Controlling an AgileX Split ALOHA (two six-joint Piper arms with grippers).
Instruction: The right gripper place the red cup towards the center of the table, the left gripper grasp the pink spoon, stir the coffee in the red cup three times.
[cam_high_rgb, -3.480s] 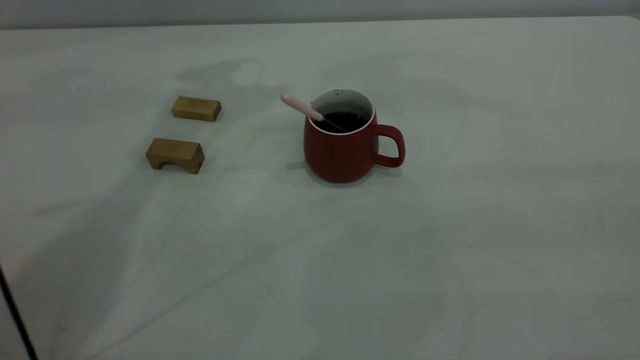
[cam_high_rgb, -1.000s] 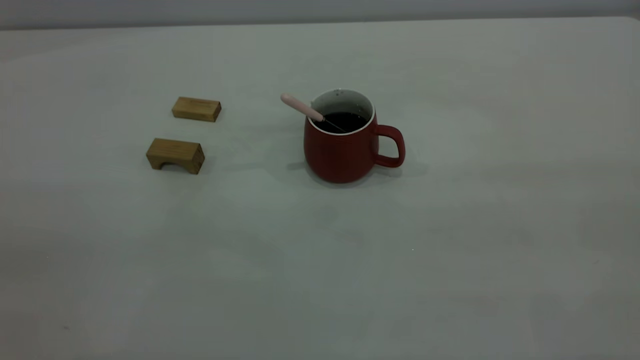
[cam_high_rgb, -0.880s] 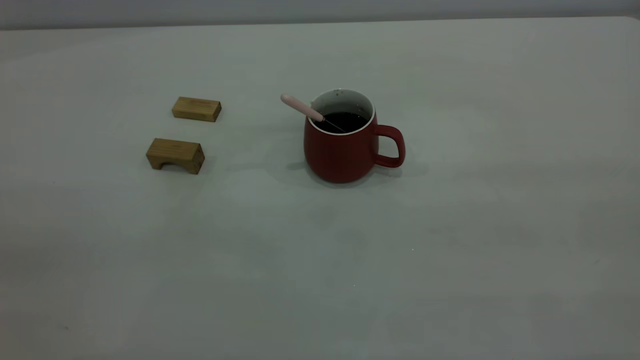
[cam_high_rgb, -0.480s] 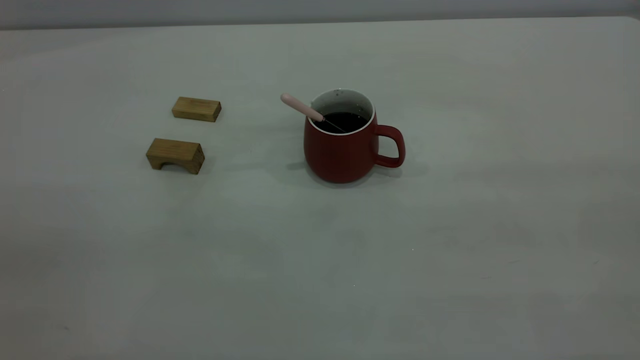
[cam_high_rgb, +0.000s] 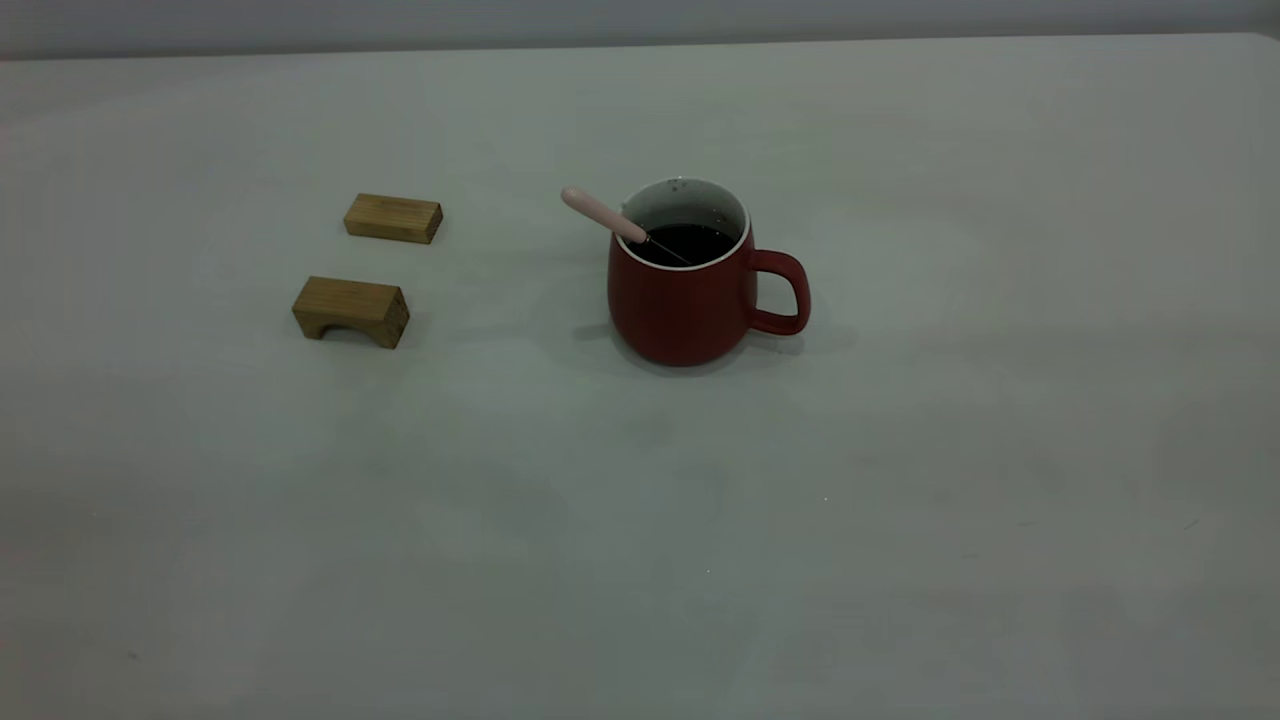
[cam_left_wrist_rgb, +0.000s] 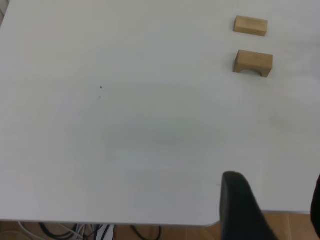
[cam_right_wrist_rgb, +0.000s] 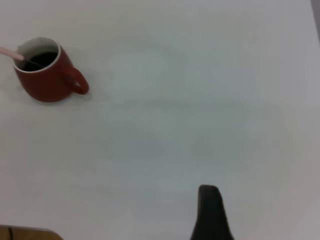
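- Red cup (cam_high_rgb: 683, 305) stands upright near the middle of the table (cam_high_rgb: 900, 500), loop handle toward the exterior view's right.
- Coffee (cam_high_rgb: 690, 242) fills it partway; dark glossy surface, white inner wall showing above it.
- Pink spoon (cam_high_rgb: 603, 214) rests in the cup, leaning on the rim; pale handle sticks out up and to the exterior view's left, metal neck dips into the coffee. Nothing holds it.
- Two wooden blocks left of the cup, well apart from it: a flat block (cam_high_rgb: 393, 218) farther back, an arched block (cam_high_rgb: 351, 311) nearer the camera.
- Neither arm appears in the exterior view.
- Left gripper (cam_left_wrist_rgb: 272, 210): pulled back over the table's near edge, well away from the blocks. One black finger (cam_left_wrist_rgb: 240, 207) in plain sight, a sliver of the other at the frame edge; wide gap between them, nothing held.
- Right gripper: only one black finger (cam_right_wrist_rgb: 211, 215) visible in its wrist view, over bare table, far from the cup; cannot tell whether it is spread or closed.
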